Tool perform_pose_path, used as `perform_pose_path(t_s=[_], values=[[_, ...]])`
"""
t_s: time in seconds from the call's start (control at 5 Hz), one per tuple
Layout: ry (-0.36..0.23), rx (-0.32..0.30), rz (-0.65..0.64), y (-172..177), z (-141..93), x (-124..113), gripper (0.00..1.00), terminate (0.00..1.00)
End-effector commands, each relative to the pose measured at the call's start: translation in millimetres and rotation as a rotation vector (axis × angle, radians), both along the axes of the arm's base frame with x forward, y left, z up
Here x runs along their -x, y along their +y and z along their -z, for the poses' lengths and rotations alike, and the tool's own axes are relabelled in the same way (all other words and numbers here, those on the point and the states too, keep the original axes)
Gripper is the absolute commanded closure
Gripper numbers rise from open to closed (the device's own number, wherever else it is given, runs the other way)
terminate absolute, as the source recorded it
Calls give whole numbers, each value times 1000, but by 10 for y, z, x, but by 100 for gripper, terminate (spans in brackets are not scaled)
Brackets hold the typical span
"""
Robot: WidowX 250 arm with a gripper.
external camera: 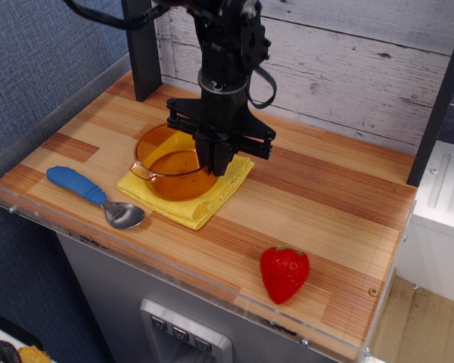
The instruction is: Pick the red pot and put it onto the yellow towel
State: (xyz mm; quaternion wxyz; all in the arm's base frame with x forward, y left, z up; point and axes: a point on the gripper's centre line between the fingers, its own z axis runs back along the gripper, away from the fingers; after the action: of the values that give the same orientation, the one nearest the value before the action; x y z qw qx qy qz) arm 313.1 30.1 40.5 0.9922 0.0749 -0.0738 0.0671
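Observation:
The red pot is a translucent orange-amber round pot with a small handle on its left side. It sits low on the yellow towel, a folded square cloth at the middle left of the wooden table. My gripper comes straight down from above and is shut on the pot's right rim. The gripper body hides the pot's right handle and part of the towel's far edge.
A spoon with a blue handle lies left front of the towel. A red strawberry stands near the front right. A clear plastic rim borders the table's left and front. A dark post stands at the back left.

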Motion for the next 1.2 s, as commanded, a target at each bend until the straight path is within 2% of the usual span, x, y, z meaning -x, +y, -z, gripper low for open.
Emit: perform_pose_path(t_s=[0.0, 0.2, 0.6, 0.8, 1.0], values=[[-95, 42, -59, 54, -132, 8, 0, 0], [-156, 76, -85, 72, -282, 28, 0, 0], [-182, 16, -113, 134, -717, -15, 0, 0], [-126, -28, -145, 158, -844, 178, 0, 0], [-108, -1, -154, 186, -1024, 383, 0, 0]])
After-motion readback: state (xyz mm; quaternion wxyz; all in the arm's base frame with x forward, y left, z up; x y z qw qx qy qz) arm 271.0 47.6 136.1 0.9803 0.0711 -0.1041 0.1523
